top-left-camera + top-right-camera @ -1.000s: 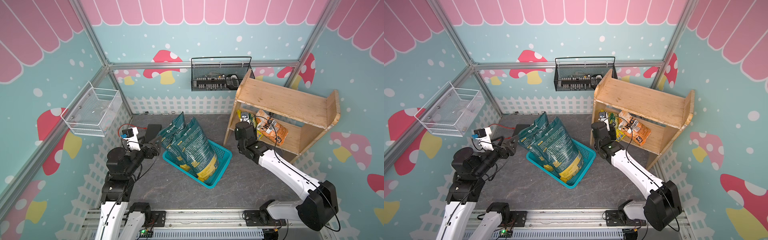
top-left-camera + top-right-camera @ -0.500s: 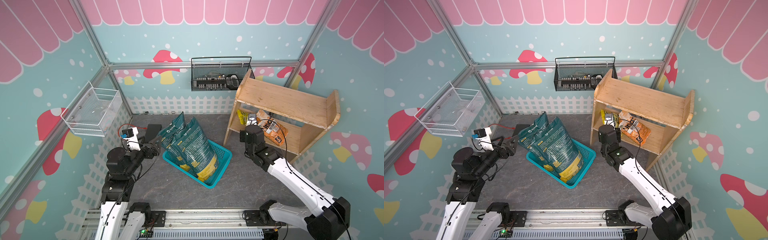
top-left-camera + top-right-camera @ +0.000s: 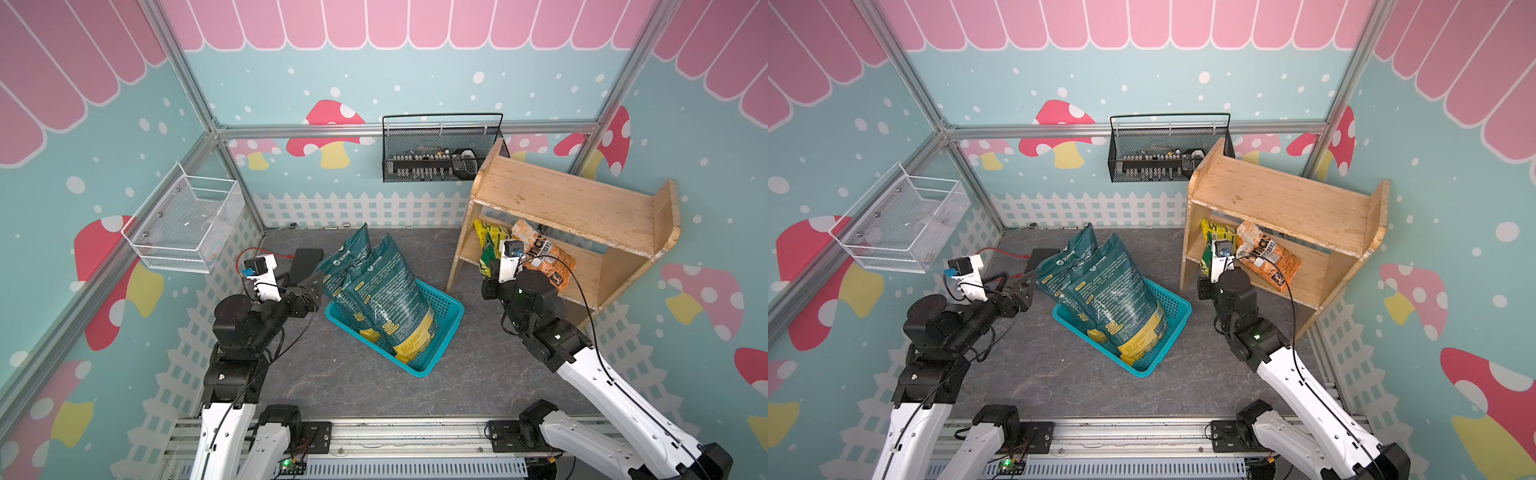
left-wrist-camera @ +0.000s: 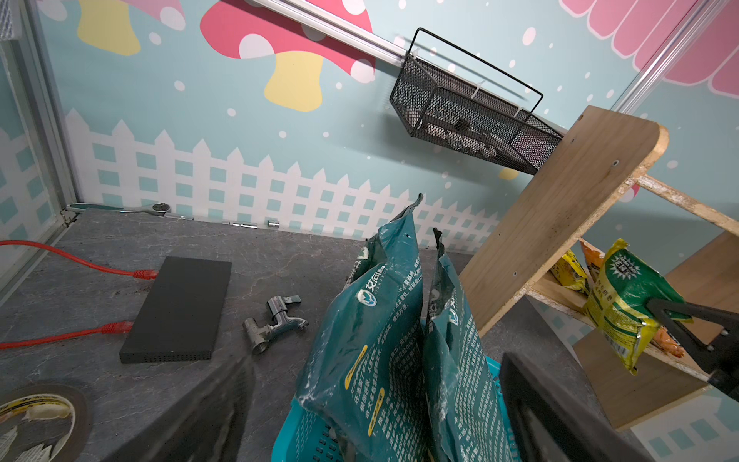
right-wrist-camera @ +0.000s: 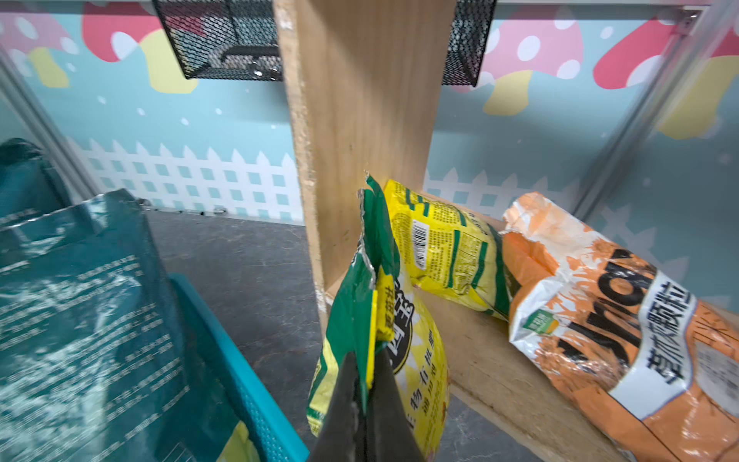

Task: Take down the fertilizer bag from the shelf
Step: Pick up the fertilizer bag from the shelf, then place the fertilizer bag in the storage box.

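Currently: green-yellow fertilizer bag (image 5: pixel 420 360), ragged top edge, pinched in right gripper (image 5: pixel 366 370).

"Anything readable from here?"

"Mostly Chinese print. The orange bag (image 5: pixel 600 320) carries big black Latin letters, creased; only an r and an o come clear, with characters ending 颗粒 beside them."

"The yellow bag (image 5: pixel 444 248)?"

"A barcode and fine green print, too small to read. The green and yellow bag (image 5: pixel 416 360) has bold black characters, partly hidden."

"The teal bags (image 4: pixel 376 304)?"

"A white emblem, white brand characters, tiny columns of text."
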